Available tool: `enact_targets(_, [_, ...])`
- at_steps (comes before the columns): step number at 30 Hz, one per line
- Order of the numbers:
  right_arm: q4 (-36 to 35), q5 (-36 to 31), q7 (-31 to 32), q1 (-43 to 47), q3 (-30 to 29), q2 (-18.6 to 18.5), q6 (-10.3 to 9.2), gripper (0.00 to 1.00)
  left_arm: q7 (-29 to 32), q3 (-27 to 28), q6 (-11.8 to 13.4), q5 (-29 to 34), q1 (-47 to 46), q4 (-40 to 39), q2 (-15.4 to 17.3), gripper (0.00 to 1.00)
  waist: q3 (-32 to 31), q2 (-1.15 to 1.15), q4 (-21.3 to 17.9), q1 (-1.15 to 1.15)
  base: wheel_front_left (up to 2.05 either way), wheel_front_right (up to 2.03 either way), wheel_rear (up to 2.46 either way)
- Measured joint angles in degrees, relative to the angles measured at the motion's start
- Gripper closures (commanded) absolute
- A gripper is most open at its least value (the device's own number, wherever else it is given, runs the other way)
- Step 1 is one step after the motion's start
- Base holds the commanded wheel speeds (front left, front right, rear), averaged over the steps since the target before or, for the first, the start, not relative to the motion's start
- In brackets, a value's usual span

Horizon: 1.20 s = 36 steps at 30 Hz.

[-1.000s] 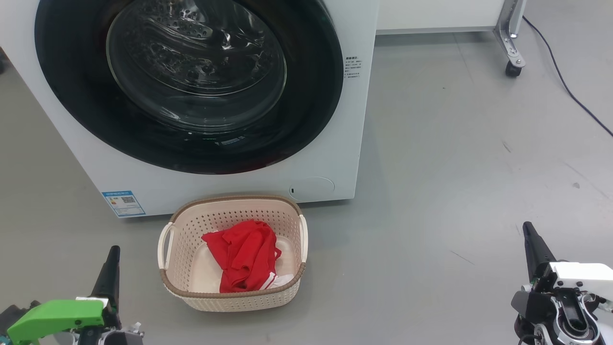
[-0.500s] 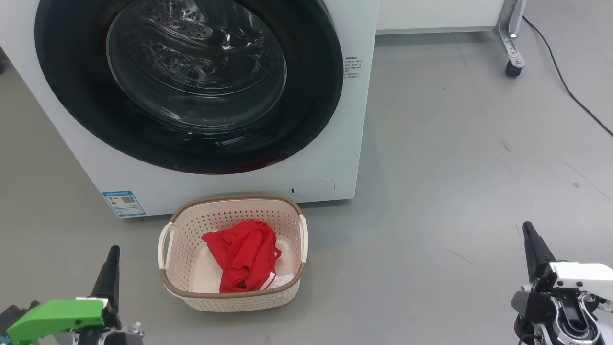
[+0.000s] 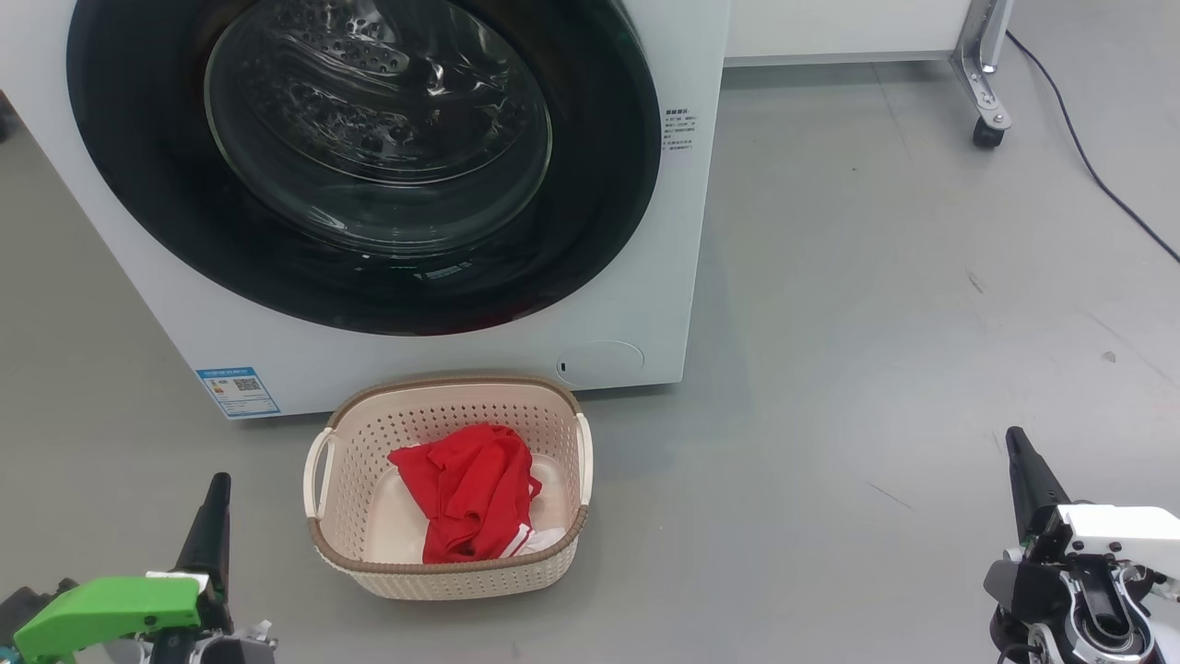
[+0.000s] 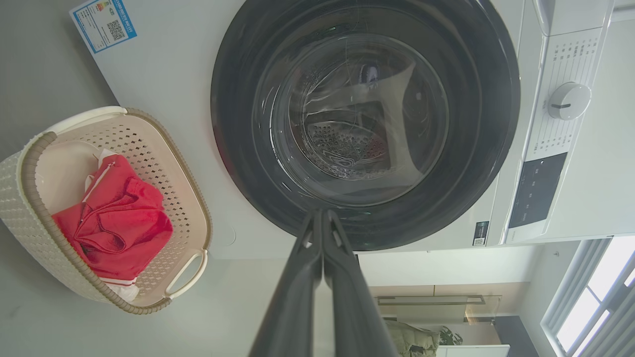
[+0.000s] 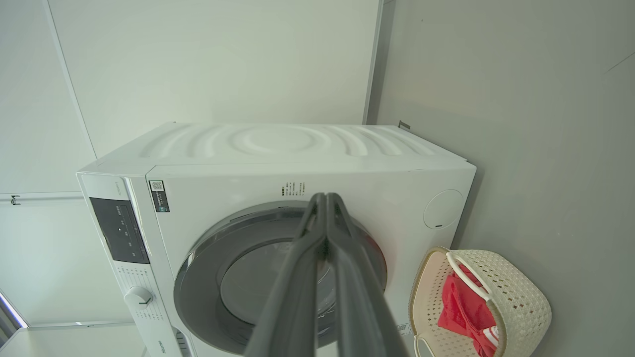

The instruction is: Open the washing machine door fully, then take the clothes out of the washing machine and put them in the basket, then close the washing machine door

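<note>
Since the large round, black-rimmed, glass-centred washing machine door [image 3: 369, 157] is seen in the head view lying flat against the front of the big white front-loading washing machine [image 3: 442, 355], the closing step is judged to be at its end. What remains is best treated as a check. The red fabric clothes [image 3: 470, 503] with white trim are heaped inside the cream perforated plastic basket [image 3: 461, 576] with its brown woven-look rim, which is set on the grey floor [image 3: 830, 369] just in front of the machine. The left end effector [image 3: 218, 487] and the right end effector [image 3: 1017, 444] are held low at either side, well apart from door and basket. The dark fingers of each are pressed together on nothing.

In the left wrist view, the closed left end effector [image 4: 321, 218] is pointed at the lower rim of the washing machine door [image 4: 364, 119]. No gap is visible around that rim, though whether the latch has caught cannot be told. If a push is judged necessary, it is best given with the closed fingertips on the black rim at the latch side, never on the glass.

In the right wrist view, the washing machine door [image 5: 248, 277] is seen obliquely past the closed right end effector [image 5: 326, 203] and appears flush with the front. The basket [image 5: 521, 297] is near, so any further arm motion should be kept clear of it so that the clothes [image 5: 459, 307] are not spilled.
</note>
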Motion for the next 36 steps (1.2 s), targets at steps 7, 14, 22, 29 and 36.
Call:
enact_targets(7, [0.0, 0.0, 0.0, 0.0, 0.0, 0.0, 0.0, 1.0, 0.0, 0.0, 0.0, 0.2, 0.0, 0.0, 0.0, 1.0, 0.0, 0.0, 0.0, 0.0, 0.0, 0.0, 0.0])
enact_targets(14, [0.0, -0.1, 0.0, 0.0, 0.0, 0.0, 0.0, 1.0, 0.4, 0.1, 0.0, 0.2, 0.0, 0.0, -0.1, 1.0, 0.0, 0.0, 0.0, 0.0, 0.0, 0.0, 0.0])
enact_targets(22, [0.0, -0.1, 0.0, 0.0, -0.1, 0.0, 0.0, 1.0, 0.4, 0.1, 0.0, 0.2, 0.0, 0.0, -0.1, 1.0, 0.0, 0.0, 0.0, 0.0, 0.0, 0.0, 0.0])
enact_targets(29, [0.0, -0.1, 0.0, 0.0, -0.1, 0.1, 0.0, 1.0, 0.4, 0.1, 0.0, 0.2, 0.0, 0.0, -0.1, 1.0, 0.0, 0.0, 0.0, 0.0, 0.0, 0.0, 0.0])
enact_targets(36, [0.0, -0.1, 0.0, 0.0, -0.2, 0.1, 0.0, 1.0, 0.4, 0.2, 0.0, 0.2, 0.0, 0.0, -0.1, 1.0, 0.0, 0.0, 0.0, 0.0, 0.0, 0.0, 0.0])
